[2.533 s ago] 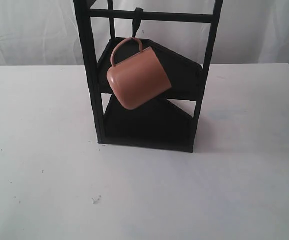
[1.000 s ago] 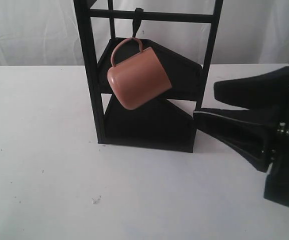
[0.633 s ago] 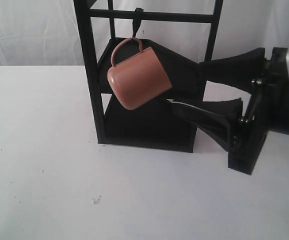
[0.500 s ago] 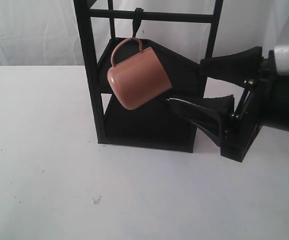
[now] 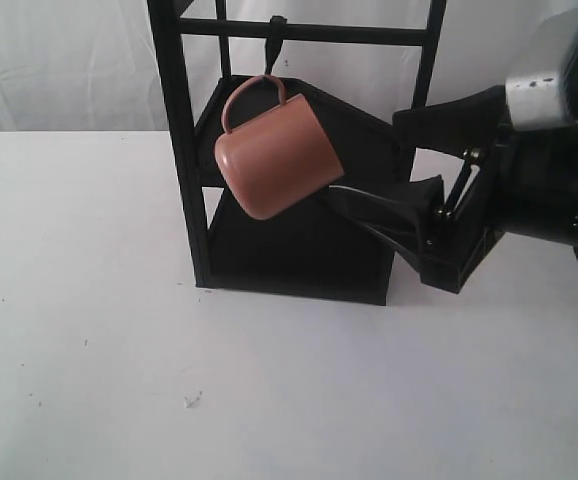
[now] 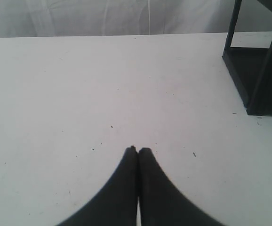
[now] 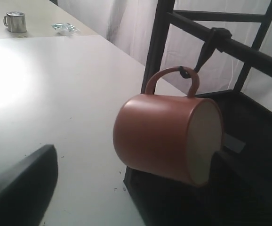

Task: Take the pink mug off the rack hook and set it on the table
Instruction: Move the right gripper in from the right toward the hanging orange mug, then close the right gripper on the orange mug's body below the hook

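The pink mug [image 5: 277, 155] hangs tilted by its handle from the rack hook [image 5: 276, 40] on the top crossbar of the black rack [image 5: 181, 150]. My right gripper [image 5: 369, 160] is open and reaches in from the right at mug height. Its lower finger [image 5: 379, 212] ends just under the mug's mouth, and the upper finger [image 5: 449, 120] is apart, beside the right post. In the right wrist view the mug [image 7: 159, 136] lies between the spread fingers [image 7: 18, 188], with the hook [image 7: 206, 47] through its handle. My left gripper [image 6: 138, 149] is shut over the bare white table [image 6: 79, 84].
The rack's dark lower shelves [image 5: 299, 250] sit behind and below the mug. The rack's base corner [image 6: 258, 80] stands off to one side of the left gripper. A steel mug [image 7: 16, 22] and a clear wrapper [image 7: 63, 27] lie on a far table. A white curtain hangs behind.
My right arm came into view from the right and moved left and upward, its open fingers closing in on the mug's mouth side. The mug still hangs unmoved.
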You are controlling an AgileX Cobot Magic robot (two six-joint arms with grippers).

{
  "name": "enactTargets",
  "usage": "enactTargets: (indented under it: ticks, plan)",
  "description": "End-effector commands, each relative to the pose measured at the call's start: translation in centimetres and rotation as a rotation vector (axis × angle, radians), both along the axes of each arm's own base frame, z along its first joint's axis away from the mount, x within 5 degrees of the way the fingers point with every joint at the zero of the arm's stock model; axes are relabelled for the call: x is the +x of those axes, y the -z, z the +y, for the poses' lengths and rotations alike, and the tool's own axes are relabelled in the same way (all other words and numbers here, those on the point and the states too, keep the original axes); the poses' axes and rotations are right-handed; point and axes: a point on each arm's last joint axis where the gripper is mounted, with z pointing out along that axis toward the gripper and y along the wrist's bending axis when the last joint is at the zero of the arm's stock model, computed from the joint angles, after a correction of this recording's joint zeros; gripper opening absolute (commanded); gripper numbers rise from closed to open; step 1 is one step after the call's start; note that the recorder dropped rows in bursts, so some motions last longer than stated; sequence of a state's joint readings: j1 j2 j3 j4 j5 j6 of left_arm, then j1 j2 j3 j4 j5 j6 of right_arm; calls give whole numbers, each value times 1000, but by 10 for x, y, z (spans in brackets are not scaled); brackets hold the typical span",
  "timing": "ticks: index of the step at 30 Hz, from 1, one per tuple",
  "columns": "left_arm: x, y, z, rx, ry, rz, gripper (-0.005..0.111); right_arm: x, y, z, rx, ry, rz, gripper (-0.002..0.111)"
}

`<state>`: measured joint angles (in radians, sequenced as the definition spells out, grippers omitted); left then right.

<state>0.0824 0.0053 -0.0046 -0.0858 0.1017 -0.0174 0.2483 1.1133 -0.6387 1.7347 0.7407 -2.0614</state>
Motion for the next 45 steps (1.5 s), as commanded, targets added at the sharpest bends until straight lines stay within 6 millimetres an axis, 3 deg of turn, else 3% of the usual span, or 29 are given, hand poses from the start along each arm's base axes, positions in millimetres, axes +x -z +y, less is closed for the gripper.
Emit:
enactTargets:
  ticks: [1,15,19,25,36,45]
  plan:
    - [0,1,0,-11,2,-5,0,7,-2,4,15,-28,1,81]
    - [0,1,0,-11,2,-5,0,22,9,7,0,-15,57,81]
    - [0,1,0,-11,2,-5,0,17,10,17,-16,-34,62,81]
    - [0,1,0,-11,2,-5,0,19,17,26,-130,69,49,81]
    - [0,1,0,-11,2,-5,0,28,2,32,-142,74,-20,81]
    - [0,1,0,-11,2,-5,0,41,11,38,-159,73,13,81]
